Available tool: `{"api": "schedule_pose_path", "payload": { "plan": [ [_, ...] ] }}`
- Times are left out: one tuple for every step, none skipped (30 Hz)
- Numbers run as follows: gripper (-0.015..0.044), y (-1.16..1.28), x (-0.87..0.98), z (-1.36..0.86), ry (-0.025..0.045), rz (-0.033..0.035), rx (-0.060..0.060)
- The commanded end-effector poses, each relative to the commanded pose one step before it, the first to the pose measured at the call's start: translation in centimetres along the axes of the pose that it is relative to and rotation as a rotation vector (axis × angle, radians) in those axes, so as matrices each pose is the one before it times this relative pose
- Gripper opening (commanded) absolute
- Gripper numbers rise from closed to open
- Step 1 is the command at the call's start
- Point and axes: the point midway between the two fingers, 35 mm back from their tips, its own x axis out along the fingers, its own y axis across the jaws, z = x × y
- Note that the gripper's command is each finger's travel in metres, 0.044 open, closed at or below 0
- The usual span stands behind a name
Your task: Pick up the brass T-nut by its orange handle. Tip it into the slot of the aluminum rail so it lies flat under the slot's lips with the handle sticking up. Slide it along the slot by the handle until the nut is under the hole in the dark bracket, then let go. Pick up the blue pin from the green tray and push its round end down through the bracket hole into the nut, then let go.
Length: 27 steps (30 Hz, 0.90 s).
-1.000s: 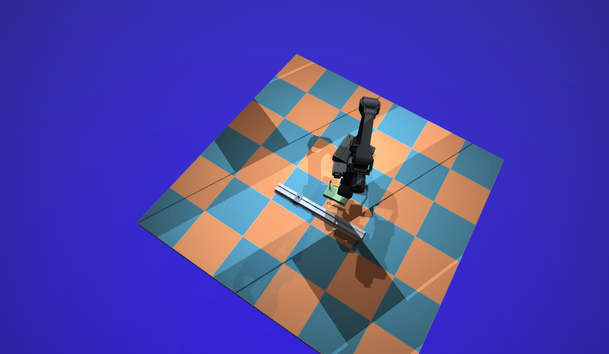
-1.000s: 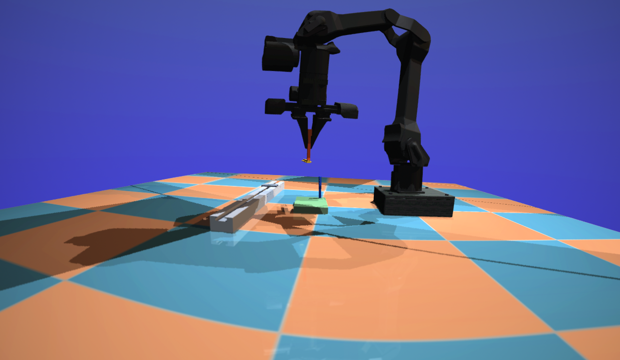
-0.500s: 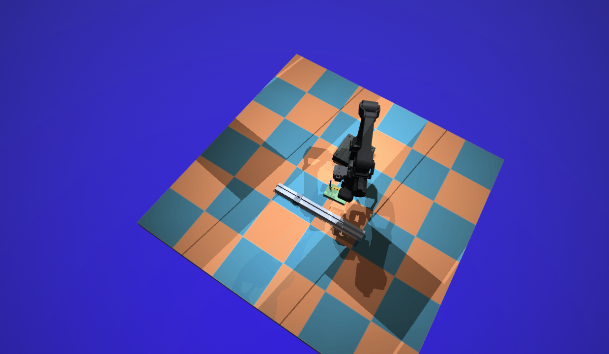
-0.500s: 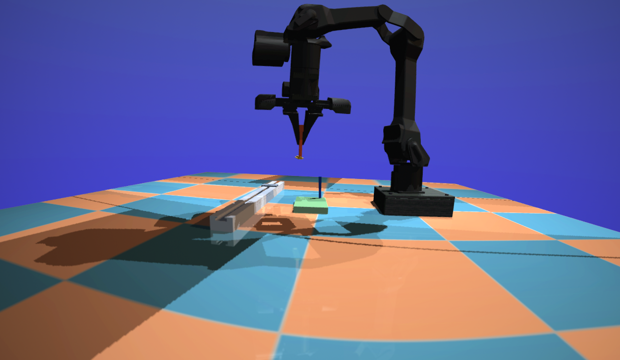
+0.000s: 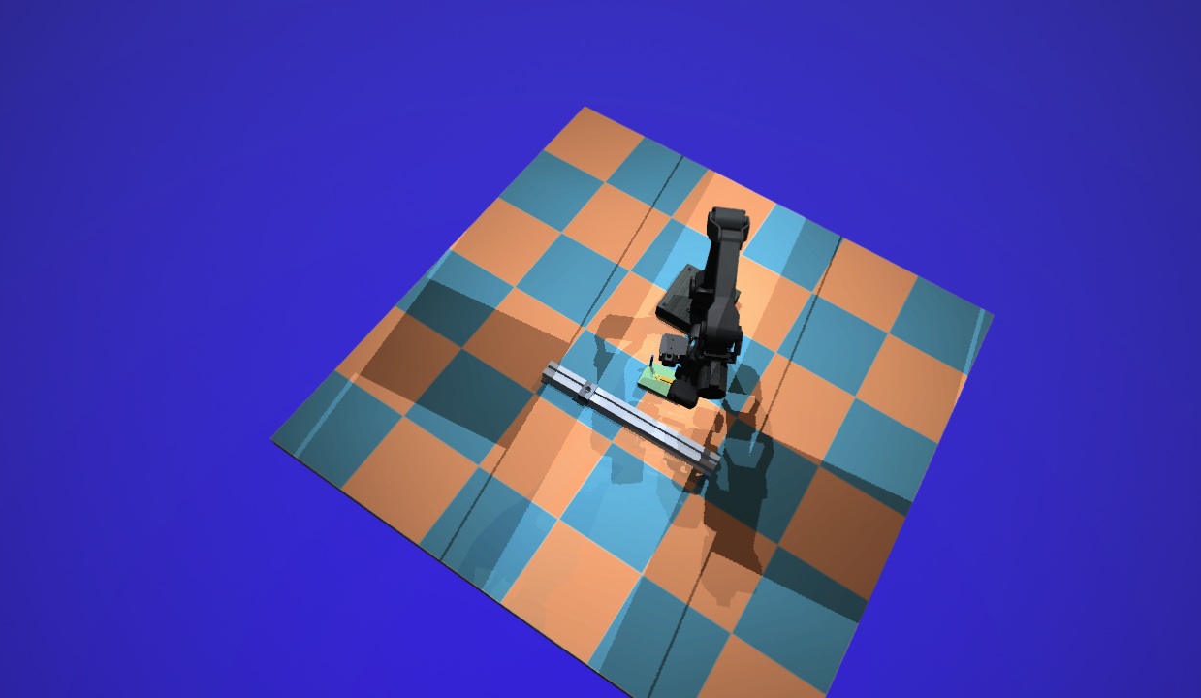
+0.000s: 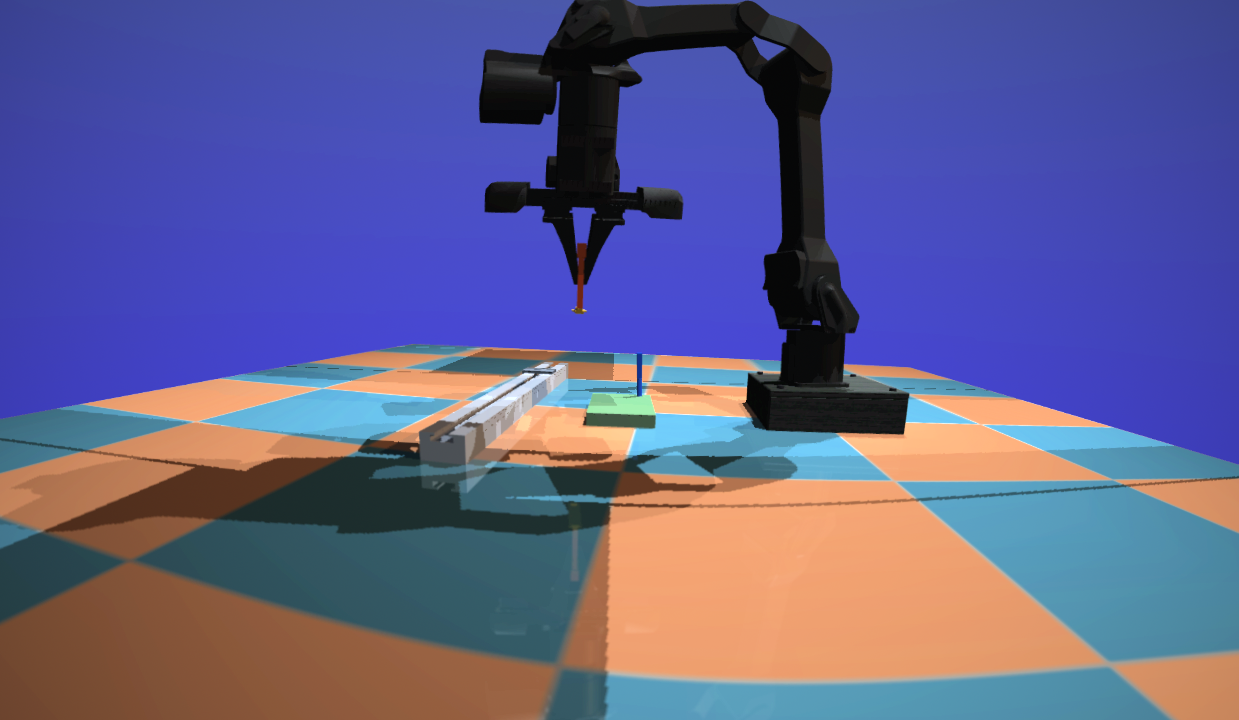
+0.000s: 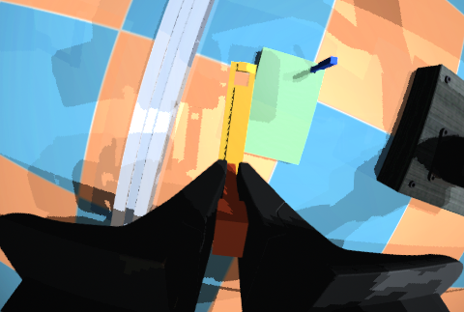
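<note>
Claw (image 5: 674, 379) (image 6: 580, 279) (image 7: 231, 169) clenches the orange handle (image 6: 580, 293) (image 7: 230, 237) upright, brass T-nut (image 5: 665, 379) (image 6: 578, 310) (image 7: 237, 119) high above rail (image 5: 643, 425) (image 6: 493, 411) (image 7: 150, 119) edges.

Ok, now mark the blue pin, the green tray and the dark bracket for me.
Blue pin (image 6: 639, 374): exterior view, middle of its upright shaft.
Green tray (image 6: 619, 409) (image 7: 285, 128): exterior view, upper face near the front edge; wrist view, bare upper face.
Dark bracket (image 5: 584, 395): top view, its upper face beside the hole.

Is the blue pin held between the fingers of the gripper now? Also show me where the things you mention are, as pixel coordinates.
No, the blue pin (image 5: 650, 360) (image 6: 639, 374) (image 7: 324, 65) stands upright in the green tray (image 5: 654, 382) (image 6: 619, 411) (image 7: 282, 124).
</note>
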Motion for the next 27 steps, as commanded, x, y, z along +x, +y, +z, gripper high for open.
{"api": "schedule_pose_path", "payload": {
  "plan": [
    [-0.015,0.737,-0.349,-0.377,0.00391,0.00258,0.0163],
    [-0.015,0.135,-0.036,-0.076,-0.00007,0.00005,0.0024],
    [-0.015,0.134,-0.035,-0.077,-0.00007,0.00005,0.0024],
    [-0.015,0.134,-0.034,-0.078,-0.00007,0.00006,0.0024],
    [-0.015,0.133,-0.034,-0.079,-0.00007,0.00006,0.0024],
    [-0.015,0.133,-0.033,-0.08,-0.00007,0.00006,0.0024],
    [-0.015,0.132,-0.032,-0.081,-0.00007,0.00006,0.0024],
    [-0.015,0.134,-0.037,-0.088,0.00024,-0.00049,0.002],
    [-0.015,0.135,-0.036,-0.091,0.00024,-0.0005,0.002],
    [-0.015,0.135,-0.036,-0.092,0.00023,-0.0005,0.002],
    [-0.015,0.134,-0.035,-0.093,0.00023,-0.00051,0.002],
    [-0.015,0.133,-0.034,-0.094,0.00023,-0.00051,0.002],
    [-0.015,0.133,-0.033,-0.095,0.00022,-0.00051,0.002],
    [-0.015,0.132,-0.032,-0.096,0.00022,-0.00051,0.002],
    [-0.015,0.131,-0.031,-0.097,0.00021,-0.00051,0.002],
    [-0.015,0.131,-0.031,-0.098,0.00021,-0.00051,0.002],
    [-0.015,0.13,-0.03,-0.099,0.00021,-0.00051,0.002],
    [-0.015,0.121,-0.019,-0.112,0.00022,-0.00046,0.0004],
    [-0.015,0.12,-0.018,-0.112,0.00021,-0.00046,0.0004],
    [-0.015,0.119,-0.018,-0.112,0.00021,-0.00046,0.0004],
    [-0.015,0.118,-0.017,-0.113,0.00021,-0.00046,0.0004],
    [-0.015,0.118,-0.016,-0.114,0.0002,-0.00046,0.0004],
    [-0.015,0.117,-0.015,-0.115,0.0002,-0.00046,0.0004],
    [-0.015,0.116,-0.015,-0.115,0.0002,-0.00047,0.0004],
    [-0.015,0.116,-0.014,-0.115,0.00019,-0.00047,0.0005],
    [-0.015,0.115,-0.015,-0.112,0.00018,-0.00047,0.0007],
    [-0.015,0.114,-0.015,-0.109,0.00017,-0.00047,0.001]
  ]
}}
